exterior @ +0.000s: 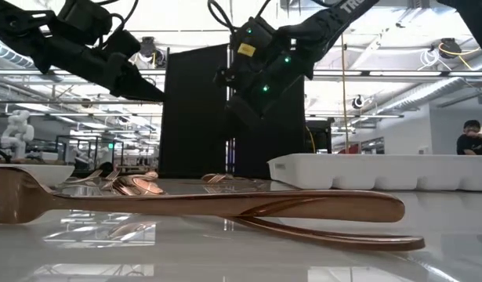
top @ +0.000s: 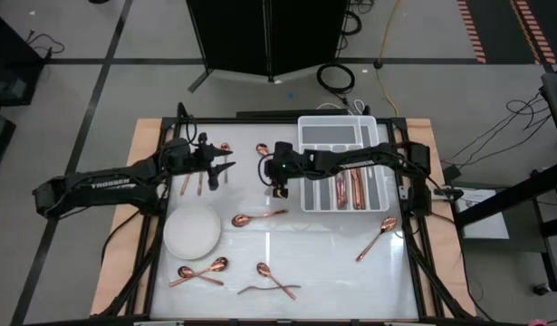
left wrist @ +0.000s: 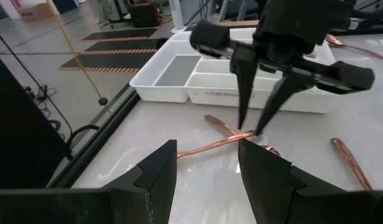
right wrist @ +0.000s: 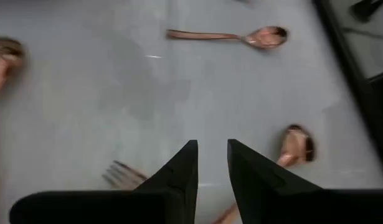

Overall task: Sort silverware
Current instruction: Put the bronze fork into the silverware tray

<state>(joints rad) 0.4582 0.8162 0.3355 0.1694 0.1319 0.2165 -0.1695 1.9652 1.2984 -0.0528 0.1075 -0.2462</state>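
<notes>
- Below our right gripper (top: 280,191), fingers apart and holding nothing, lie a fork (right wrist: 122,176) and spoons (right wrist: 227,36); more silverware sits in the tray (top: 338,136).
- Our left gripper (top: 225,170) hangs open beside it, empty.

The silverware (top: 259,217) is polished copper-coloured metal with a mirror finish. The table top (top: 332,258) is smooth, glossy white and reflective. The tray (top: 337,136) is white matt plastic. The plate (top: 191,230) is smooth white. Gripper fingers (right wrist: 179,177) are matt black.
</notes>
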